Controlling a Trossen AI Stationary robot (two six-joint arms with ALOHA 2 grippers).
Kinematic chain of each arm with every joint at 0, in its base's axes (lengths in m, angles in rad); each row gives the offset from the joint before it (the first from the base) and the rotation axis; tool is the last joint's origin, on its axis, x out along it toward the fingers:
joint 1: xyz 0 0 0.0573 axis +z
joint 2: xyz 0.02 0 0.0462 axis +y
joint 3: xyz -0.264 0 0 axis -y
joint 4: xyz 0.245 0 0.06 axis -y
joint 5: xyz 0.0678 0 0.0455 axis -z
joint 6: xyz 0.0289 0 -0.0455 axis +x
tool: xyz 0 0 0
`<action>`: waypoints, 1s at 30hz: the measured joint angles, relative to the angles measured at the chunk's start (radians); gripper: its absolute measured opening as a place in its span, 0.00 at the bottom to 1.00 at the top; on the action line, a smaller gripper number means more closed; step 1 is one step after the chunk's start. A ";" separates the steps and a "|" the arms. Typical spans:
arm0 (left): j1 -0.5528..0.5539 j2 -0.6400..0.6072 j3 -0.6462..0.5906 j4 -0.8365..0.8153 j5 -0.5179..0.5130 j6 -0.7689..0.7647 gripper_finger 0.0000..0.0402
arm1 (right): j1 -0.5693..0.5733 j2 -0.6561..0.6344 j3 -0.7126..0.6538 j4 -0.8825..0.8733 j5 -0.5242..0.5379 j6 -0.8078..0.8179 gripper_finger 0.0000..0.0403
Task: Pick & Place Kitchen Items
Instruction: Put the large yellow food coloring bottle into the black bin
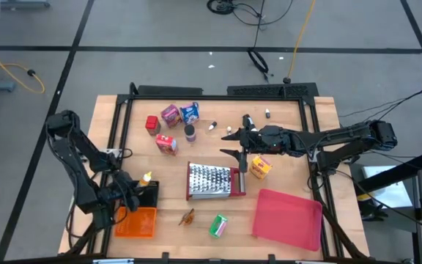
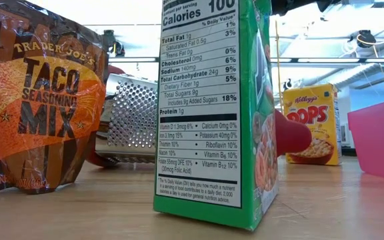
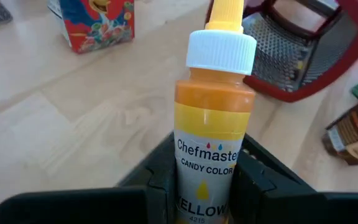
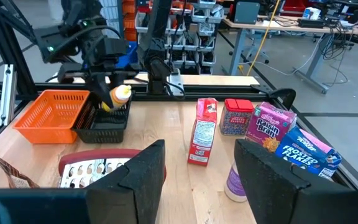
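**Groceries scattered over a wooden table, one bottle pinched**

Nearest the low camera stands a green cereal box [image 2: 215, 113], nutrition panel facing out, with a taco seasoning packet [image 2: 39, 100] beside it on the pale wooden table [image 1: 291, 176]. Behind them lies the steel grater [image 1: 212, 181], red at one end, and farther back a yellow Corn Pops box [image 1: 261, 167]. A flat red tray [image 1: 288, 218] sits near the table's front right corner. Grey floor with cables surrounds the black-framed table; the right wrist view shows desks and shelving beyond.

Toward the far edge cluster a red tin [image 1: 152, 123], a pink-purple Raisin Bran box [image 1: 170, 114], a blue Frosted Flakes box [image 1: 190, 112], a red carton [image 1: 166, 144] and a small purple bottle [image 1: 190, 133].

At the front left, the left tool [image 1: 134, 192] pinches a yellow candy-colour bottle [image 3: 213, 130] just above a black basket [image 1: 149, 193], which touches an orange basket [image 1: 136, 222]. The right tool [image 1: 233, 143] hovers over the table's middle, fingers spread and holding nothing, between the purple bottle and the Corn Pops box.
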 joint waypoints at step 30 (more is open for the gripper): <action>0.155 0.000 -0.127 0.502 -0.090 0.465 0.56 | 0.000 0.000 0.000 -0.001 0.000 -0.011 0.45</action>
